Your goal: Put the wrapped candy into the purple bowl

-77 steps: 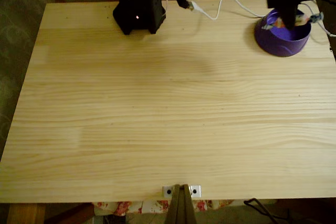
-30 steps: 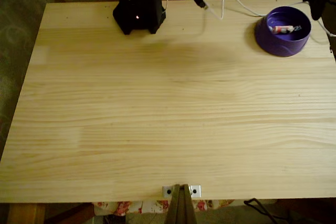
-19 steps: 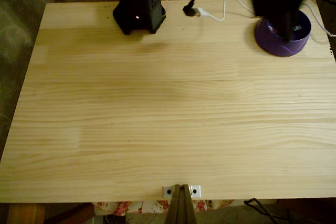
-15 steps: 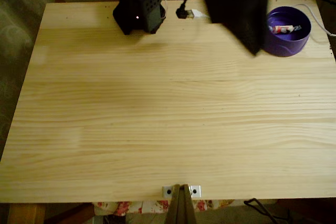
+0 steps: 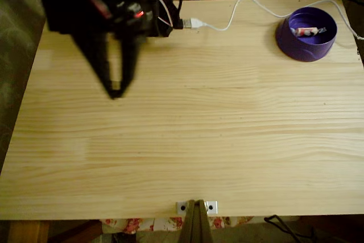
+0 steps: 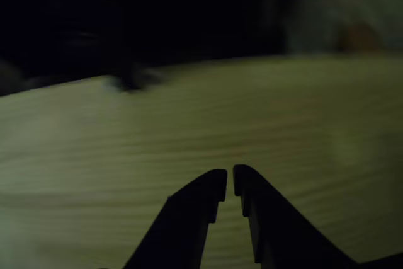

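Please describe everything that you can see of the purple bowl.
The purple bowl is round, deep purple and looks like plastic, with sides that widen toward the base. It stands upright on the wooden table, near the far right corner in the fixed view. The wrapped candy lies inside it. A white cable passes close behind it; contact is unclear.

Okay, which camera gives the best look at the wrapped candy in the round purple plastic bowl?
The fixed view: the pale wrapped candy lies inside the round purple plastic bowl at the table's far right. The other view has blurred wooden tabletop and the dark gripper, tips nearly together.
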You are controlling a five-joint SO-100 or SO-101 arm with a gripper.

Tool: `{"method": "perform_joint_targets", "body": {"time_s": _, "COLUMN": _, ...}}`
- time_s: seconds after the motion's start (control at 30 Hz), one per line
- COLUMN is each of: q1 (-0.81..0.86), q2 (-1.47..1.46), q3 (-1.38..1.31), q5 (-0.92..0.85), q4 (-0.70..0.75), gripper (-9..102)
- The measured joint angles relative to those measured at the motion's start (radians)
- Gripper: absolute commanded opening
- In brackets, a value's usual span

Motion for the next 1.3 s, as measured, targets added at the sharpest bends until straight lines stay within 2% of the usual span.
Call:
{"method": "perform_joint_targets", "body": {"time_s": 0.2, "q1": 0.075, "q2": 0.23, "q3": 0.247, "q5": -0.009, "q4": 0.032, "gripper": 0}}
{"method": "perform_joint_targets", "body": {"time_s": 0.37, "q1": 0.057, "q2": 0.313, "q3": 0.393, "q5": 0.034, "q4": 0.041, "gripper": 1}}
{"method": "perform_joint_targets", "body": {"time_s": 0.67, "q1": 0.063, "q2": 0.509, "q3": 0.68, "q5": -0.023, "q4": 0.023, "gripper": 1}}
{"method": "perform_joint_targets", "body": {"time_s": 1.3, "q1": 0.067, "q2": 0.563, "q3": 0.696, "q5": -0.023, "q4": 0.023, "gripper": 1}}
